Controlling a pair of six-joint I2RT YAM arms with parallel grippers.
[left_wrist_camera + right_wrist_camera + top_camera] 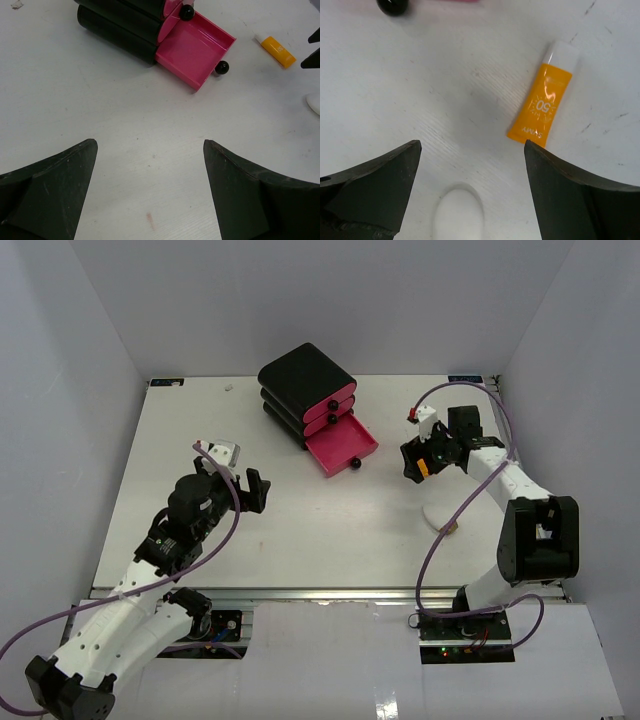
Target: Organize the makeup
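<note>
An orange tube (542,102) with a white cap lies flat on the table, just ahead of the right fingertip of my right gripper (472,145). That gripper hangs open above the table with nothing between its fingers. The rounded end of a white oval tube (459,212) lies under the gap between its jaws. From above, the white oval tube (440,512) with its tan end lies just near of the right gripper (410,465). My left gripper (232,478) stands open over bare table, left of the open pink drawer (342,447). The left wrist view shows the orange tube (275,49) right of the drawer (195,47).
A black box (305,385) with three pink drawers stands at the back middle, its bottom drawer pulled out, showing nothing inside. White walls close in the table on the left, back and right. A purple cable (450,510) loops beside the right arm.
</note>
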